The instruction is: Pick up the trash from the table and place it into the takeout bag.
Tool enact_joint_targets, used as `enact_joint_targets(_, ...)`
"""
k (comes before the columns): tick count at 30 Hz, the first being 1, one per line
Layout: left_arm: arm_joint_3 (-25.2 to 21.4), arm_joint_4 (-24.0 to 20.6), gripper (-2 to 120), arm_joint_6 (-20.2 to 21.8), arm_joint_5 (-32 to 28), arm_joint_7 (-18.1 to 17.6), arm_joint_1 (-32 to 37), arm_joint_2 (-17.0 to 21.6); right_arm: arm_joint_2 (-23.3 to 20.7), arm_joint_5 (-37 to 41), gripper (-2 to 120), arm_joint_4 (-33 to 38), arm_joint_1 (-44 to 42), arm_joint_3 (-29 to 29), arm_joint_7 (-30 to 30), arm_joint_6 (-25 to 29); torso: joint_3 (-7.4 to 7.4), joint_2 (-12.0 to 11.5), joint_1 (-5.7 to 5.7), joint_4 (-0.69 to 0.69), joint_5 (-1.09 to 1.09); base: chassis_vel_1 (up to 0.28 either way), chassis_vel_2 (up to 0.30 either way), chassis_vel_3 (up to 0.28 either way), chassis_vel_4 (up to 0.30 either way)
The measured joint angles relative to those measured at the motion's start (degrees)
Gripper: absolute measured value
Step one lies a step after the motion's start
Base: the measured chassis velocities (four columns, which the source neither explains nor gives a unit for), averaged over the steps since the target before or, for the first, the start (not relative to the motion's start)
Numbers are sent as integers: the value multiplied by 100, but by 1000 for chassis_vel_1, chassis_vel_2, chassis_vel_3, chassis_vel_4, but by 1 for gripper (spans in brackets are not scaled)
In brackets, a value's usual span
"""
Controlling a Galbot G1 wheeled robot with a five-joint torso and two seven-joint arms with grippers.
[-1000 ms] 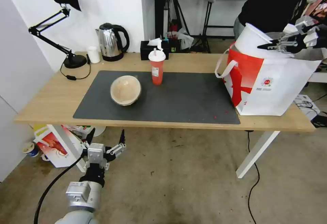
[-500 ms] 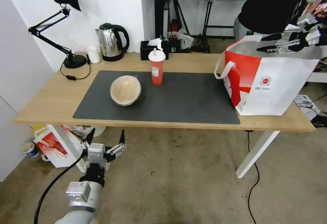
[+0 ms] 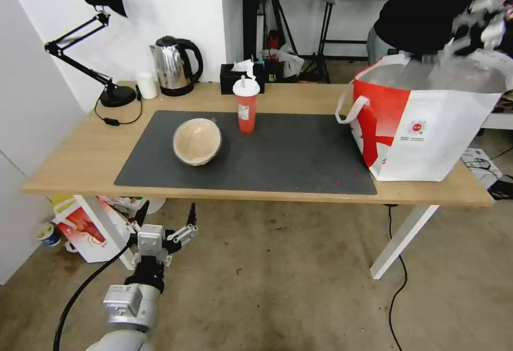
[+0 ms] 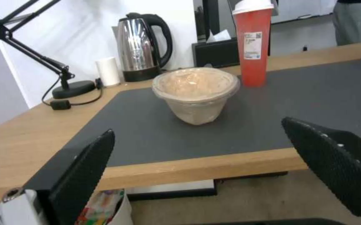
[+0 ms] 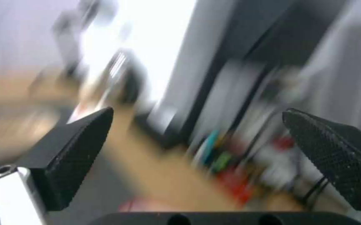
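Desk (image 3: 80, 153) long, light wood, dark grey mat (image 3: 288, 153) across its middle. Takeout bag (image 3: 427, 126) stands upright at the right end, partly on the mat's right edge, mouth open. Tan bowl (image 3: 196, 141) on the mat's left part, upright; red cup (image 3: 246, 104) with lid and straw upright near the mat's back edge, just right of the bowl, apart from it. Right gripper (image 3: 454, 52) blurred above the bag's mouth, fingers spread, holding nothing. Left gripper (image 3: 165, 220) low before the desk's front-left edge, fingers wide apart, empty.
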Motion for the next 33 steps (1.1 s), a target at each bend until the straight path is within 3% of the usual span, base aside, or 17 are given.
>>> enact_joint_targets(3, 1, 0, 100, 0, 0, 0, 0, -2, -1, 679, 100, 968, -558, 512, 1852, 580, 0, 0, 0, 6, -2, 0, 0, 0, 0)
enact_joint_targets(4, 1, 0, 100, 0, 0, 0, 0, -2, -1, 679, 100, 968, -558, 512, 1852, 580, 0, 0, 0, 6, -2, 0, 0, 0, 0)
enact_joint_targets(7, 0, 0, 100, 0, 0, 0, 1, 0, -43, 634, 100, 2311, -1778, 1333, 3881, 1278, 0, 0, 0, 2, 1, 0, 0, 0, 0)
enact_joint_targets(10, 1, 0, 100, 0, 0, 0, 0, -1, -16, 428, 100, 2753, -2231, 1587, 4458, 1460, 0, 0, 0, 0, 1, 0, 0, 0, 0)
enact_joint_targets(12, 1, 0, 100, 0, 0, 0, 1, 0, 82, 188, 100, 3166, -2578, 1725, 5156, 1564, 0, 0, 0, 2, 0, 0, 0, 0, 0)
enact_joint_targets(13, 1, 0, 100, 0, 0, 0, 1, 0, 82, 188, 100, 3166, -2578, 1725, 5156, 1564, 0, 0, 0, 2, 0, 0, 0, 0, 0)
enact_joint_targets(15, 0, 0, 100, 0, 0, 0, 1, -1, 241, -33, 100, 3526, -2748, 1726, 6049, 1588, 0, 0, 0, 3, -2, 0, 0, 0, 0)
enact_joint_targets(17, 1, 0, 100, 0, 0, 0, 0, 0, 271, -78, 100, 3585, -2774, 1715, 6205, 1589, 0, 0, 0, 3, -2, 0, 0, 0, 0)
enact_joint_targets(18, 1, 0, 100, 0, 0, 0, 0, -1, 424, -309, 100, 3818, -2917, 1669, 6749, 1589, 0, 0, 0, 2, -2, 0, 0, 0, 0)
enact_joint_targets(23, 1, 0, 100, 0, 0, 0, 0, -1, 747, -853, 100, 4408, -3443, 1671, 7751, 1463, 0, 0, 0, 4, -1, 0, 0, 0, 0)
enact_joint_targets(33, 1, 0, 100, 0, 0, 0, 0, -1, 811, -1154, 100, 5167, -4339, 1980, 8539, 1402, 0, 0, 0, 2, -1, 0, 0, 0, 0)
